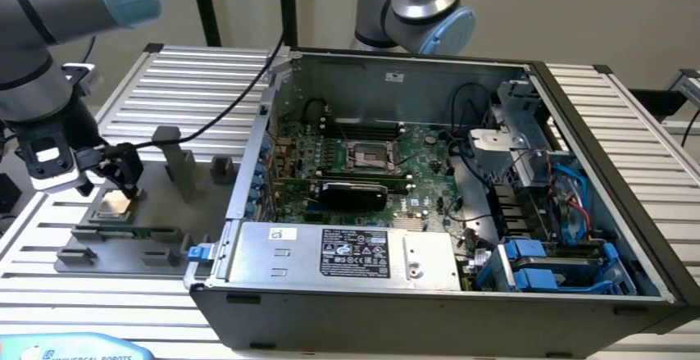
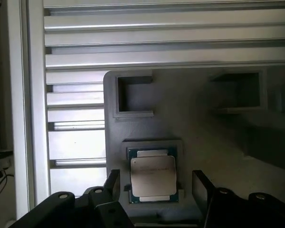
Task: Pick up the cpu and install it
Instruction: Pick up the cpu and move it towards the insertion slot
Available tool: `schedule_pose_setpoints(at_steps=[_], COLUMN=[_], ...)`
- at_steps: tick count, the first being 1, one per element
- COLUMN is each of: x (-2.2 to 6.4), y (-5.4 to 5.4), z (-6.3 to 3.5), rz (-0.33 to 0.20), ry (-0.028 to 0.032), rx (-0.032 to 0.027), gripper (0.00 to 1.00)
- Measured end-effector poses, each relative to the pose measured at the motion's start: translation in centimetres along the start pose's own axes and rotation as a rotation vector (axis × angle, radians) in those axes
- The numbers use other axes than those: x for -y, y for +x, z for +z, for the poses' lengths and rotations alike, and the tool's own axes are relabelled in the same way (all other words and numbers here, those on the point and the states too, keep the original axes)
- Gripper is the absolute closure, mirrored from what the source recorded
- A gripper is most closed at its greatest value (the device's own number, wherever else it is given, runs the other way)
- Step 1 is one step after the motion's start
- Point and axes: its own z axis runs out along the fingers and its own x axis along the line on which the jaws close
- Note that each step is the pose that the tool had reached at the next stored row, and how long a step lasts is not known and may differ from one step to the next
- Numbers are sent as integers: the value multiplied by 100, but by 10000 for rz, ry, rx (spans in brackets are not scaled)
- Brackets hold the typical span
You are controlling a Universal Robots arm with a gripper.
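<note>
The released gripper [image 2: 156, 187] straddles the cpu [image 2: 153, 175], seated in the grey fixture [image 1: 164, 212] on the worktop [image 1: 197, 73] at 9 o'clock of the computer case [image 1: 438, 319]; best keep its 2 fingers [image 2: 112, 183] centred, closing evenly on opposite edges.

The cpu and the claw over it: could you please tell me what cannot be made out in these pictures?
- Wrist view: the open claw straddles the cpu, but its height above the chip is unclear; the picture's edge cuts off its body.
- Exterior view: the cpu is small and right under the claw, so contact cannot be judged.
- Exterior view: the motherboard socket is too small to tell whether it is empty.
</note>
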Motion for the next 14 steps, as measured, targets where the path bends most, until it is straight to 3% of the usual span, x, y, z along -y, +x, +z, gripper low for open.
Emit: schedule_pose_setpoints(at_steps=[9, 14], x=[12, 13], y=[2, 3], z=[158, 177], rz=[-2, -10], ry=[0, 4], rx=[-11, -42], gripper=[29, 29])
